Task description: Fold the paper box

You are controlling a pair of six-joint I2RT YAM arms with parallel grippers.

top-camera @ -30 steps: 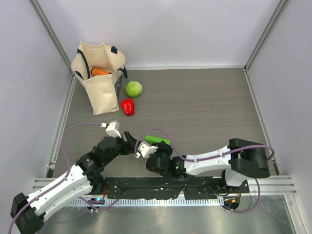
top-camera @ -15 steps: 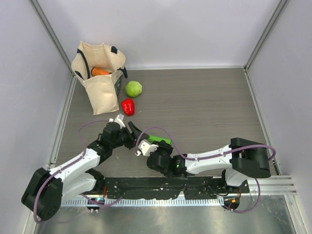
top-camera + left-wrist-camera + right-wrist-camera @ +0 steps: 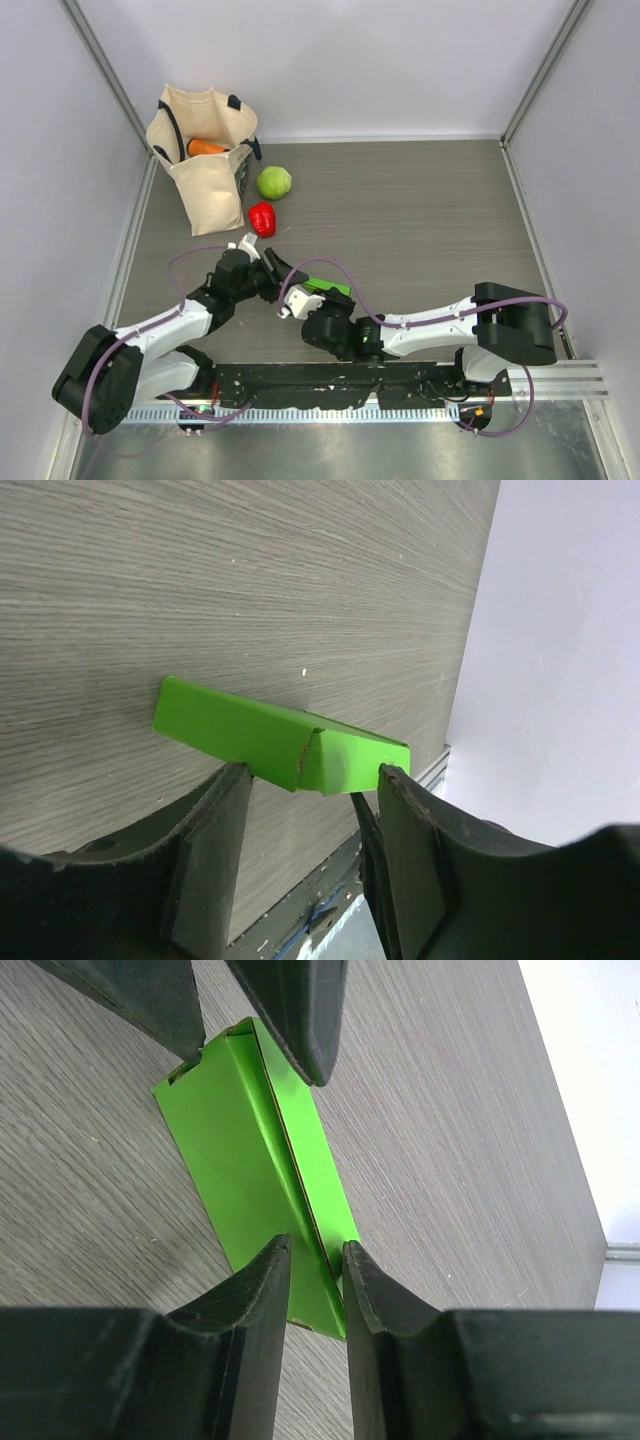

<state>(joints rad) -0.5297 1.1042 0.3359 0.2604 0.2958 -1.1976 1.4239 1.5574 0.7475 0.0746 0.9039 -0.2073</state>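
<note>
The paper box (image 3: 328, 288) is bright green card folded into a long narrow shape, held above the wooden table near the front middle. In the right wrist view the paper box (image 3: 250, 1150) has a raised fold along its length, and my right gripper (image 3: 316, 1265) is shut on that fold at the near end. My left gripper (image 3: 310, 780) is open, its jaws on either side of one end of the paper box (image 3: 275, 742) without pressing it. In the top view my left gripper (image 3: 278, 272) and right gripper (image 3: 306, 296) meet at the box's left end.
A canvas bag (image 3: 205, 160) holding an orange carrot (image 3: 207, 147) stands at the back left. A round pale-green vegetable (image 3: 274, 182) and a red pepper (image 3: 262, 218) lie beside it. Walls close the table on three sides; a metal rail (image 3: 560, 375) runs along the near edge.
My left arm has swung forward and its gripper has come up to the left end of the box. The right gripper and the box have hardly moved.
</note>
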